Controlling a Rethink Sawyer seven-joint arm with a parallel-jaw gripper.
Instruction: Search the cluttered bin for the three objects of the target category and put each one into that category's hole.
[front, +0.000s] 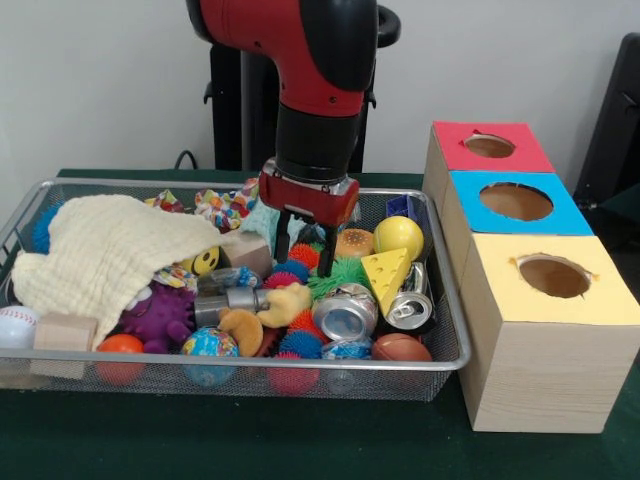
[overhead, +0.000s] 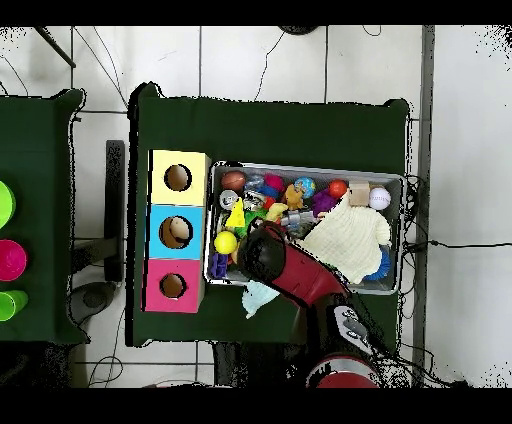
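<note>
The bench (front: 250, 440) is spread with a dark green cover, and the floor (overhead: 300, 60) around it is pale tile crossed by thin cables. To one side in the overhead view stands a second green-topped table (overhead: 40, 180), carrying a green round thing (overhead: 5, 204), a pink one (overhead: 10, 259) and another green one (overhead: 8, 303) at its edge. Behind everything is a plain white wall (front: 100, 80).

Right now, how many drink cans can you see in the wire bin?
2. One crushed can lies near the front of the bin; another can lies just right of it, beside the cheese wedge. The cloth may hide more.
</note>
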